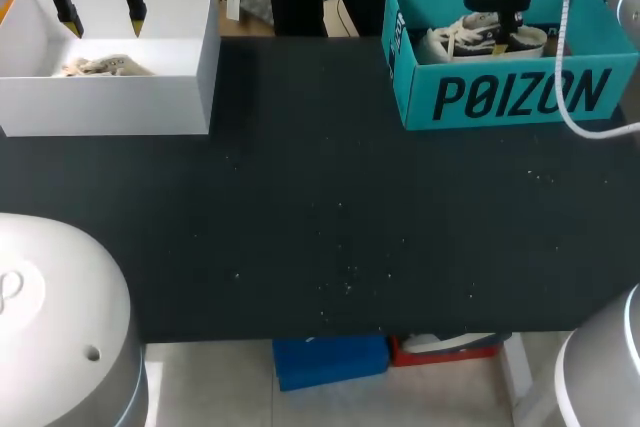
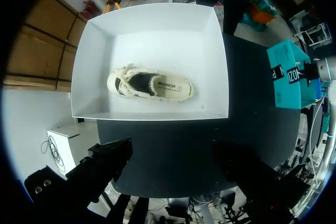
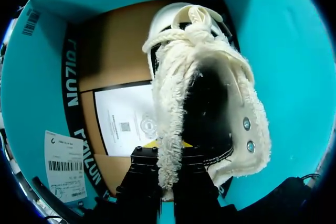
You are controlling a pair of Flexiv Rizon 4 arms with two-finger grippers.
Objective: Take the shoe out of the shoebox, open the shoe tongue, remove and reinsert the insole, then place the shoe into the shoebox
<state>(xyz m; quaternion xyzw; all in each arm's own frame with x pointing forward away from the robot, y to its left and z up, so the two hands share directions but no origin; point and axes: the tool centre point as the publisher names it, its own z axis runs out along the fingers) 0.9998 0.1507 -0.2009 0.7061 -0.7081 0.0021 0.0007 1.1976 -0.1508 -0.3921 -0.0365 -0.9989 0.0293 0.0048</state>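
Left: white card box (image 1: 110, 97), square-walled, holds a cream low shoe (image 2: 149, 85). Only the left wrist view shows its dark lining & rough braided edge. Left tool (image 1: 101, 19) hangs over that box, fingers wide apart, empty. Matte dark surface (image 1: 320, 207) in btwn. Right: teal shoebox (image 1: 520, 95) w/ fleecy shoe (image 3: 210, 103) inside. The right wrist view shows woolly collar, knotted cream laces, 2 rivets. Right tool (image 3: 167, 179) pinches the fleece rim, fingers nearly together.

shoe (image 1: 450, 45) in the shoebox (image 1: 520, 97), right (another box (image 1: 110, 102) left).
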